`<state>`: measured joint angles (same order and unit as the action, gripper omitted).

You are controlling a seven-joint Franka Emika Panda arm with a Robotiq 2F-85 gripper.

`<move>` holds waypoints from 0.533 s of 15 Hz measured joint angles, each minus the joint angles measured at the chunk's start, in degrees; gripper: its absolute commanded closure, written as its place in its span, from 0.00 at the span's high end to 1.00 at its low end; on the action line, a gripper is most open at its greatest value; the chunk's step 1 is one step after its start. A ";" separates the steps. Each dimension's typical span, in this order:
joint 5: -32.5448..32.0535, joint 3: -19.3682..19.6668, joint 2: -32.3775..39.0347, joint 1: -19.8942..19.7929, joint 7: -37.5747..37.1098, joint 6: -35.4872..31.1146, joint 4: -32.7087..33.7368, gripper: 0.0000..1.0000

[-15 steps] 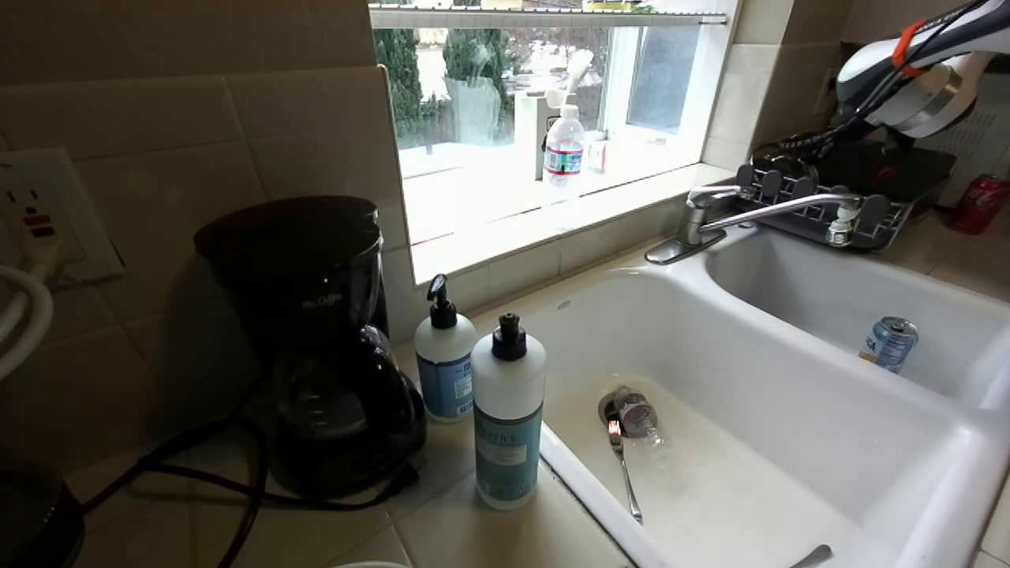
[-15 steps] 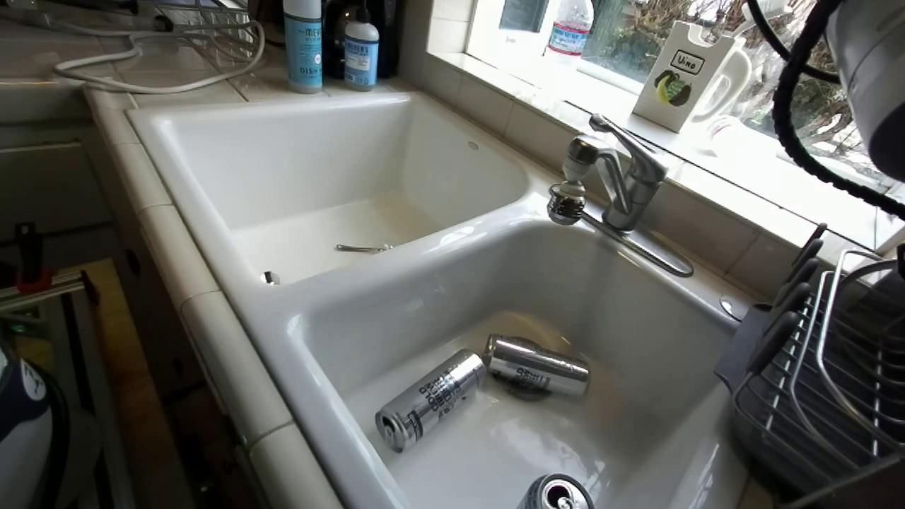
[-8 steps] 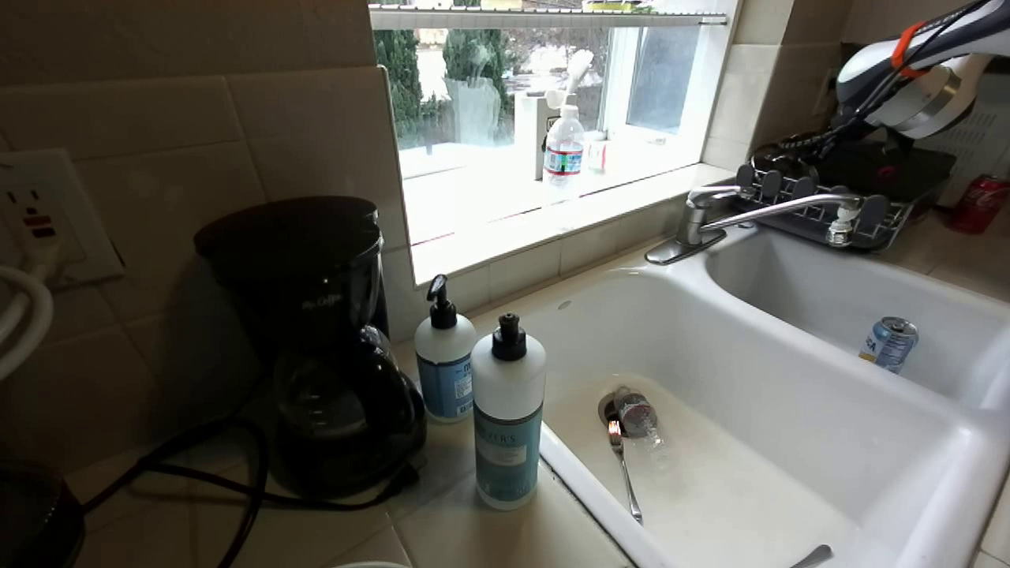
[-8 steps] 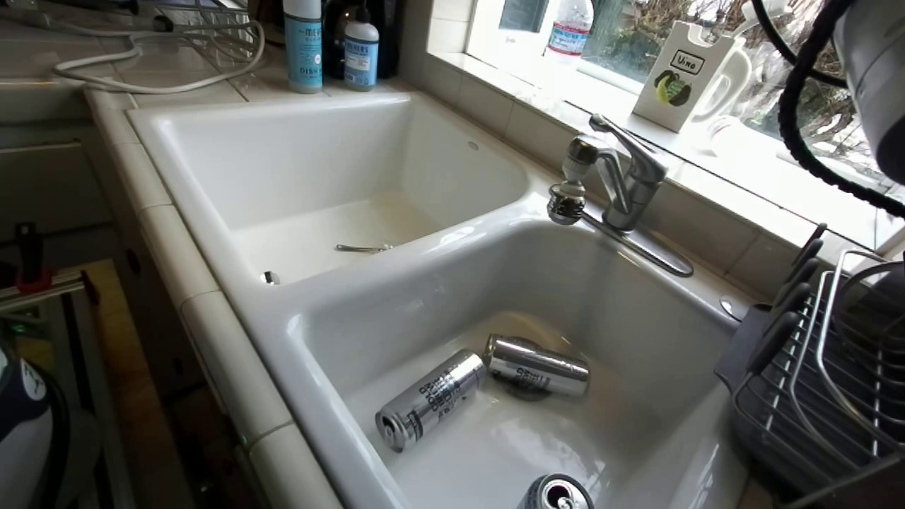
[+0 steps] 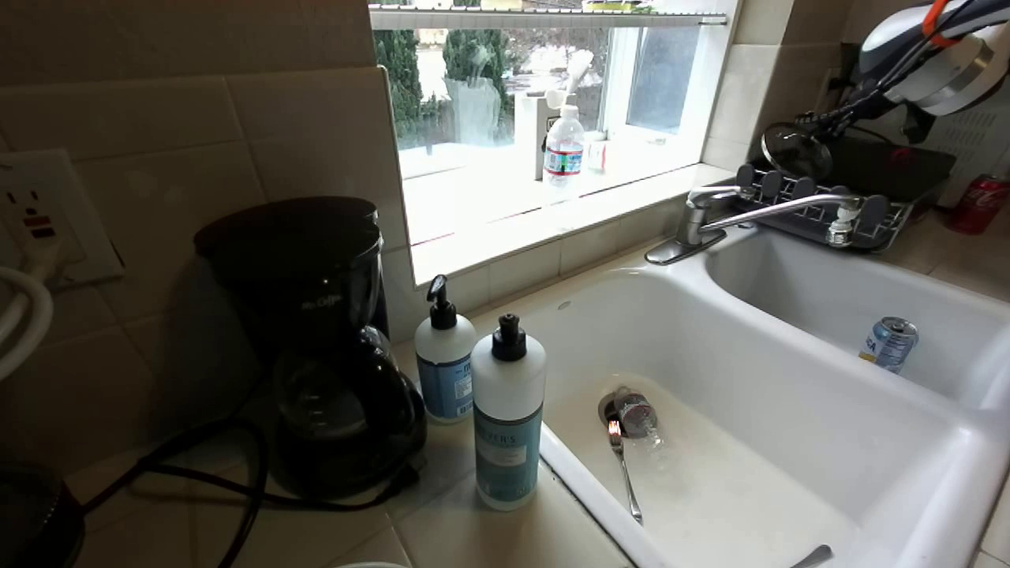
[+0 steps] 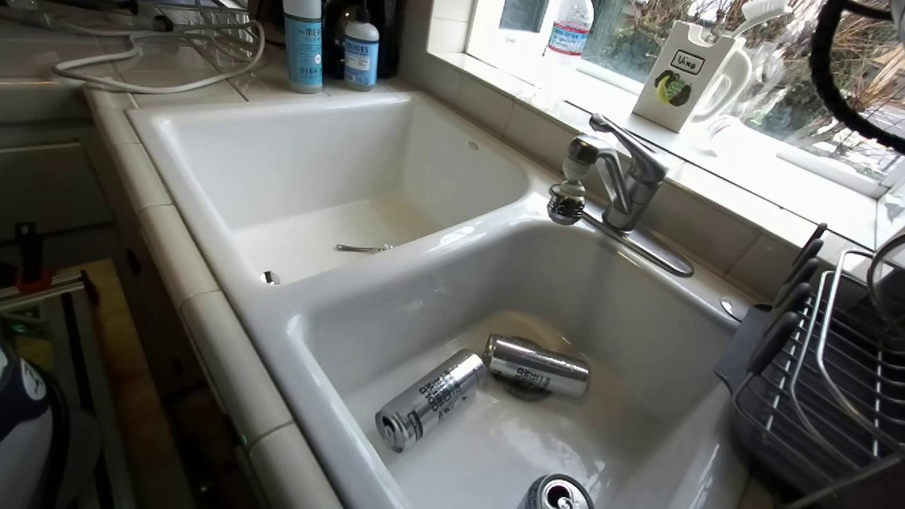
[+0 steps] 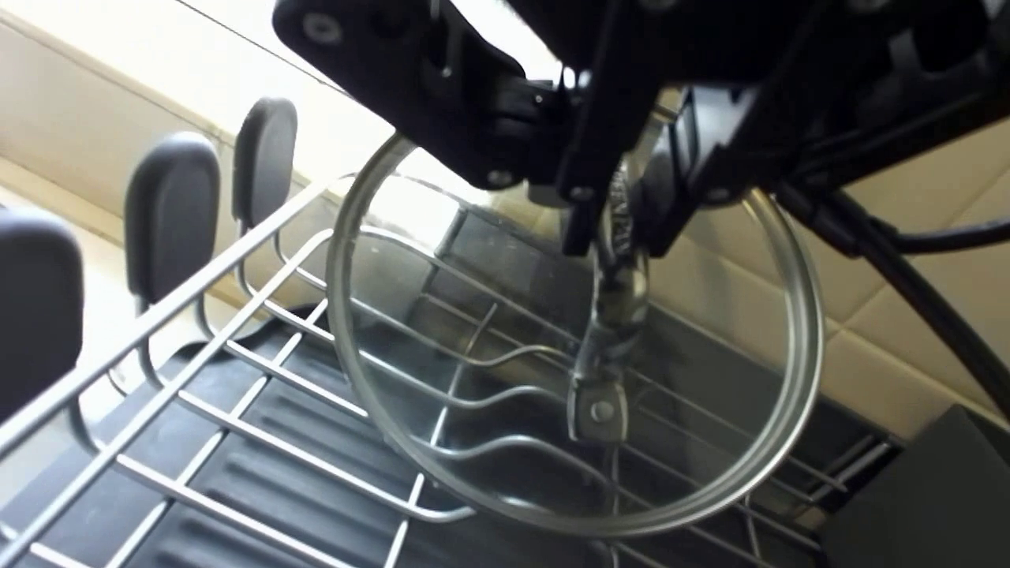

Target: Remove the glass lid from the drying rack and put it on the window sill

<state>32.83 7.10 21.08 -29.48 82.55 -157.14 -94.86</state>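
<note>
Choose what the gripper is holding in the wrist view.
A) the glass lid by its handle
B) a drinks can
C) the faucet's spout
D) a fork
A: the wrist view shows the gripper clamped around the metal handle fixed to the round glass lid.

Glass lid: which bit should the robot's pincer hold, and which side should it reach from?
Probably the shiny handle, reaching from the side where it sticks out from the glass lid. It's narrow, so the pincer can squeeze across it, as it does in the wrist view. It's near the lid's middle, so the lid should balance better than held by the rim.
</note>
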 measured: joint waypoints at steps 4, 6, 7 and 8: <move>-3.42 2.46 -5.83 0.00 -0.66 3.54 -5.48 0.05; -5.21 3.36 -9.56 -0.28 0.02 7.58 -8.14 0.05; -5.82 3.69 -11.54 -0.24 0.68 9.68 -9.22 0.05; -6.39 3.94 -13.52 -0.09 1.37 11.65 -10.11 0.05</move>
<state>26.44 11.04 7.56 -29.57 83.92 -145.49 -104.96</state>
